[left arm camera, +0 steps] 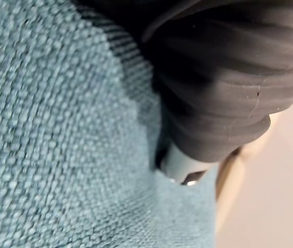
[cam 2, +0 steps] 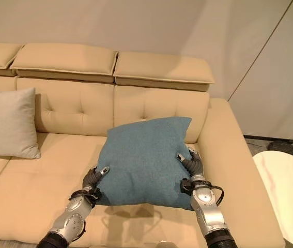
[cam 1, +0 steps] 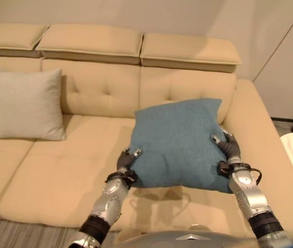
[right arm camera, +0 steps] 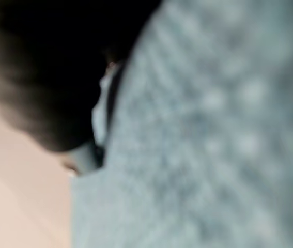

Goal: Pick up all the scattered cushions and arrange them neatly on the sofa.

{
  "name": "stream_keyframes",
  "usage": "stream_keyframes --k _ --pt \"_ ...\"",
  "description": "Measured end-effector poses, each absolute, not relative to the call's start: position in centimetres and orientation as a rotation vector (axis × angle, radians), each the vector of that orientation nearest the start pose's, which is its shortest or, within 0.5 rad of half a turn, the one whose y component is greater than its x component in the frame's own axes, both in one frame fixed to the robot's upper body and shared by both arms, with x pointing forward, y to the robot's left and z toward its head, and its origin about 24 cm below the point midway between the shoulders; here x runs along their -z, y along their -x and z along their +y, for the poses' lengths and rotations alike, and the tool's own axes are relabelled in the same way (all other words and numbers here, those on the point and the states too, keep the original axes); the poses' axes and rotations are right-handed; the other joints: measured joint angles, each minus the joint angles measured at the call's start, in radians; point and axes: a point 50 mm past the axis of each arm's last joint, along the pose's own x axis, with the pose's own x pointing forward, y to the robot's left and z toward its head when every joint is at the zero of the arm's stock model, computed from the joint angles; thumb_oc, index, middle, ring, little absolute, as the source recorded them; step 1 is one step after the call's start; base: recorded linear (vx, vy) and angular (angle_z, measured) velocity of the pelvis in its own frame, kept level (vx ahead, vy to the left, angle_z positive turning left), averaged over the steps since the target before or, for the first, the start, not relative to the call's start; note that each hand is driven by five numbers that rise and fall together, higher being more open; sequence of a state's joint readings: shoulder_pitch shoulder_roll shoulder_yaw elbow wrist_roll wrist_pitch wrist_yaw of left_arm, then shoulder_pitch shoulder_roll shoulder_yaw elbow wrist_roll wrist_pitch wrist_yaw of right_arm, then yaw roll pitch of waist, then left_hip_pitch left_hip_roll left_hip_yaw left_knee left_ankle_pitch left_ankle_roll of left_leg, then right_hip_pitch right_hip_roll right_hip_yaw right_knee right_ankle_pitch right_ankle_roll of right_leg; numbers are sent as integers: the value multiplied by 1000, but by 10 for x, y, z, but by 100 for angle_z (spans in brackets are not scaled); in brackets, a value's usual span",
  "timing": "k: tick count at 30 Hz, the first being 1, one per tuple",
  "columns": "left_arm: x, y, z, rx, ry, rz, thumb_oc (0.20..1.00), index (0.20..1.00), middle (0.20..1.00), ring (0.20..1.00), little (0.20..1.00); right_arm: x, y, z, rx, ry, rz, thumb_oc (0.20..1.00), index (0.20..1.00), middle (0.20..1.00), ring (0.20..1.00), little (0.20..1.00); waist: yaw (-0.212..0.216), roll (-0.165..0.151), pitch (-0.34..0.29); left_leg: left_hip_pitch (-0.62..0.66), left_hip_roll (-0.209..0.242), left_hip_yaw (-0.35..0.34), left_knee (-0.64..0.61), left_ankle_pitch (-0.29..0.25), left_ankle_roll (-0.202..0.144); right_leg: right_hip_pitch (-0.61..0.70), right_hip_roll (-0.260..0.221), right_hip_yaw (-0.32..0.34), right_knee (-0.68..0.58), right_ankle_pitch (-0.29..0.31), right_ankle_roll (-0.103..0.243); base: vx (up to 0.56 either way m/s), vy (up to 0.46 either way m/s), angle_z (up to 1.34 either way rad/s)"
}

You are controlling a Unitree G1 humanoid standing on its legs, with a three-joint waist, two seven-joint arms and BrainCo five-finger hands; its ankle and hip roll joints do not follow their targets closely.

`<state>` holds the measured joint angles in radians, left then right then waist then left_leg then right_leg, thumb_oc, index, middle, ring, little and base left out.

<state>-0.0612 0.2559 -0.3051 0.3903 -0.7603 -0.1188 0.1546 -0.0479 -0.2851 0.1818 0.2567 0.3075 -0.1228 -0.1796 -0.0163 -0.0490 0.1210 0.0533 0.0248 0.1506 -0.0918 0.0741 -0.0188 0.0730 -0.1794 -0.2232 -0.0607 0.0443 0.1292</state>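
I hold a blue cushion (cam 1: 177, 144) between both hands over the right seat of the beige sofa (cam 1: 58, 175). My left hand (cam 1: 127, 161) grips its lower left edge, pressing in from the side, fingertips visible. On the right edge my right hand (cam 1: 229, 150) is clamped the same way. The cushion is tilted, its far edge close to the backrest, and it casts a shadow on the seat below. Blue fabric (left arm camera: 58, 129) presses against the left wrist cover, and also against the right wrist (right arm camera: 213, 129). A light grey cushion (cam 1: 25, 103) leans upright against the backrest at the left.
The sofa's right armrest (cam 2: 229, 155) runs close beside my right arm. A white round table (cam 2: 286, 191) stands on the floor to the right of the sofa. The middle seat between the two cushions is bare.
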Motion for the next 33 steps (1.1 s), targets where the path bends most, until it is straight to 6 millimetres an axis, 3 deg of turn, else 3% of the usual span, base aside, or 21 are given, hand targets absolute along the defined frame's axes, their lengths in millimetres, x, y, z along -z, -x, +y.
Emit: stream_keyframes --k 2,5,10,14,15,22,24,29,30,33 --pt "27 -250 161 -77 394 324 200 200 200 200 200 -10 -263 -177 41 19 111 200 200 200 200 200 13 5 14 -15 -3 1 0 1 4 -20 -1 -1 3 2 3 -207 51 6" --pt "-8 -284 154 -72 365 186 200 200 200 200 200 -53 -305 -169 41 38 -35 200 200 200 200 200 13 34 78 -147 0 -3 21 39 10 -144 0 -1 27 29 4 -269 35 5" --pt "-47 -323 147 -84 323 64 200 200 200 200 200 -90 -338 -170 82 76 -129 200 200 200 200 200 9 38 158 -288 8 -18 68 51 8 -280 0 -4 71 42 -2 -174 22 5" --pt "-93 -361 146 -105 214 -42 200 200 200 200 200 -134 -366 -167 103 134 -228 200 200 200 200 200 1 38 199 -392 11 -18 87 67 7 -393 -1 5 104 58 -17 -38 6 -2" --pt "-120 -372 145 -111 207 -113 200 200 200 200 200 -159 -373 -168 118 146 -296 200 200 200 200 200 1 40 219 -426 11 -19 91 81 16 -427 -1 9 111 63 -19 2 13 -4" --pt "-172 -384 138 -117 190 -288 200 200 200 200 200 -204 -382 -166 165 156 -430 200 200 200 200 200 3 39 244 -448 11 -22 90 83 16 -451 0 12 110 66 -30 1 0 -1" --pt "-202 -389 131 -117 171 -370 200 200 200 200 200 -233 -387 -167 209 188 -504 200 200 200 200 200 2 39 244 -484 11 -23 93 84 16 -486 0 12 113 67 -31 0 0 0" --pt "-237 -391 122 -131 144 -480 200 200 200 200 200 -266 -388 -167 279 224 -602 200 200 200 200 200 3 40 243 -518 9 -26 95 84 17 -521 -2 11 117 67 -31 6 2 1" --pt "-256 -394 119 -162 121 -529 200 200 200 200 200 -284 -392 -166 324 249 -637 200 200 200 200 200 2 40 243 -555 10 -30 108 86 17 -557 -2 12 130 67 -31 0 0 0" --pt "-288 -398 111 -202 51 -601 200 200 200 200 200 -310 -396 -164 386 305 -684 200 200 200 200 200 2 40 243 -619 10 -50 113 95 13 -622 -2 9 145 67 -31 66 -18 5"
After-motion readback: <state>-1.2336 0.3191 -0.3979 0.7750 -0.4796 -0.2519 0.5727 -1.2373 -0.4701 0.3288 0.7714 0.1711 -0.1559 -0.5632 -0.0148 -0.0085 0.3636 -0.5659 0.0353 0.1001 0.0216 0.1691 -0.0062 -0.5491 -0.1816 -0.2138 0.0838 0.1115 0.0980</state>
